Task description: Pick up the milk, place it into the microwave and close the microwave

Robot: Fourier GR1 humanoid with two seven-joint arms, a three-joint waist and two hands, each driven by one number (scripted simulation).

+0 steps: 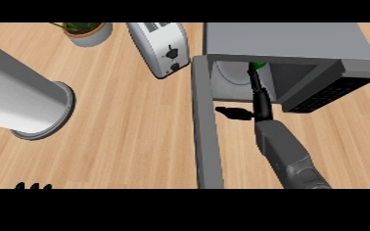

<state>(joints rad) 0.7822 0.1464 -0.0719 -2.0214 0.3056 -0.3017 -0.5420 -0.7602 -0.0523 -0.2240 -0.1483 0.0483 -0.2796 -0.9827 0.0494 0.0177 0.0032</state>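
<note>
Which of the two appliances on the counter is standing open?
The microwave at the right: its door is swung out and the right hand reaches inside. The toaster has no door.

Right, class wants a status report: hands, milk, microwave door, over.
Right hand reaching inside microwave, grip hidden. Left hand resting at lower edge. Milk not clearly visible. Door open.

Counter [123, 127]; toaster [160, 49]; microwave [289, 41]; plant [88, 32]

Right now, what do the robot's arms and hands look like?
The right forearm is a chunky grey block with rounded edges. It narrows into a slim black wrist and a black right hand. Of the left hand only black fingers show at the lower left edge. No cables or markings show.
</note>
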